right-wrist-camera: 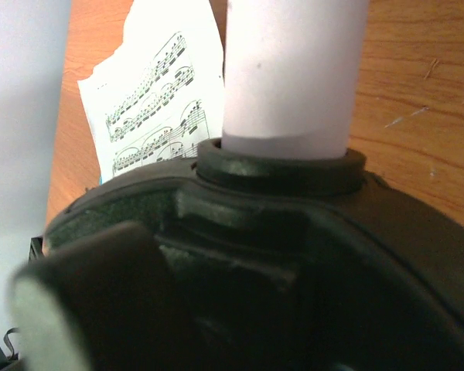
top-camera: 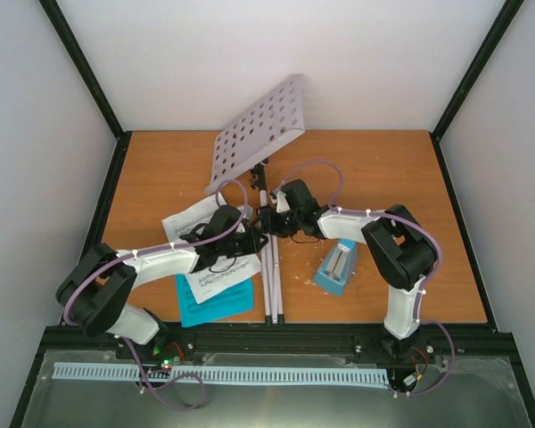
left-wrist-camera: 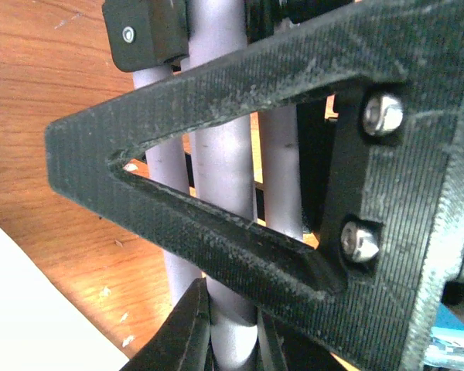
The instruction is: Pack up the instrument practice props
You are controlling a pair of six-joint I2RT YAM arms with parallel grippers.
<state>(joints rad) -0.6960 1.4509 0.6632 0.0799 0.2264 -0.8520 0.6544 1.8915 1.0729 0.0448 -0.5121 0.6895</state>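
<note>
Top view first. The music stand (top-camera: 259,134) is laid across the wooden table (top-camera: 383,169), with its perforated desk tipped up at the back wall and its folded tripod legs (top-camera: 273,285) pointed at the near edge. It is met mid-pole from both sides, by the left gripper (top-camera: 250,239) and the right gripper (top-camera: 275,218). By the look of it, one side is being steadied so the joint can be worked and the stand collapsed. The metronome (top-camera: 337,267) is set just right of the legs, apart from them. The music sheets (top-camera: 216,283) are spread under the left arm, white over blue. Bare wood is shown at the back right, while the cage walls are close on both sides.

Now the left wrist. Three grey tubes are seen running behind a black triangular finger (left-wrist-camera: 216,224), and a second dark shape is glimpsed low down. The legs are straddled, but whether they are pinched cannot be told.

Over to the right wrist. The frame is filled by a black collar (right-wrist-camera: 278,170) with a pale tube (right-wrist-camera: 294,69) rising from it, and a printed sheet (right-wrist-camera: 155,100) lies behind. The fingers are not made out, so the grip cannot be judged. Little room is left around that metronome for swinging the legs.
</note>
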